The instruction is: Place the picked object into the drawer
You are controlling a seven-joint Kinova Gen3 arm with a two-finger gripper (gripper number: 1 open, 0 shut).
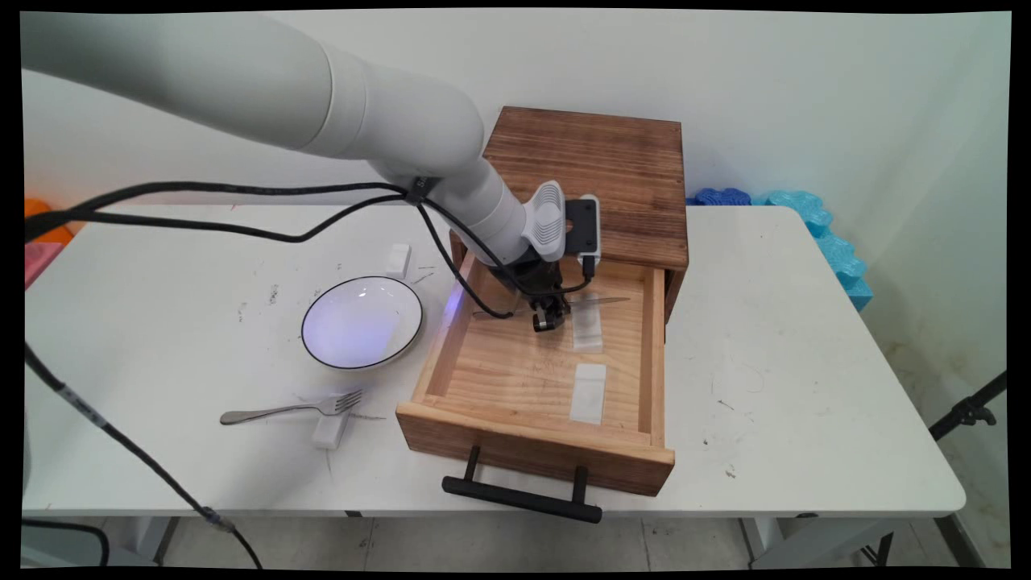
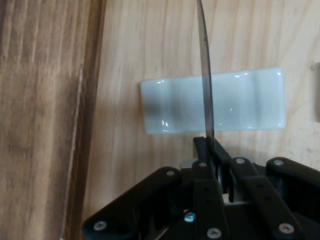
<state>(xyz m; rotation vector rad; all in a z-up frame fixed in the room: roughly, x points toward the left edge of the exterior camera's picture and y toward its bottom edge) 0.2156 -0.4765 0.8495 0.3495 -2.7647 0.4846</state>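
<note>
claw: the black claw [image 1: 548, 316] sits low inside the open wooden drawer [image 1: 475, 322], right of centre in the main view, its fingers pinched tight on a table knife [image 1: 592, 302].
knife: in the main view the blade runs roughly level from the claw toward the right of the frame, with what looks like the handle end showing to the claw's left; in the hand view the knife [image 2: 205, 80] is seen edge-on, rising from the closed fingertips to the top edge.
rest under the blade: a pale, translucent rectangular rest [image 2: 215, 102] lies on the drawer floor, and the blade crosses over its middle; whether metal touches it I cannot tell.
second rest: another pale rest [image 1: 589, 392] lies nearer the drawer front, below the first [image 1: 587, 330], apart from it.
drawer: pulled well out of its dark wooden cabinet [image 1: 596, 169], black handle [image 1: 522, 493] at the lower middle.
desk: on the white desk [image 1: 805, 362], left of the drawer, are a white bowl [image 1: 362, 322] with a dark rim and a fork [image 1: 294, 408] whose tines lie on a small white rest [image 1: 330, 429]; another white block [image 1: 398, 260] lies above the bowl.
progress: judging by the layout, the knife is inside the drawer but not yet released.
</note>
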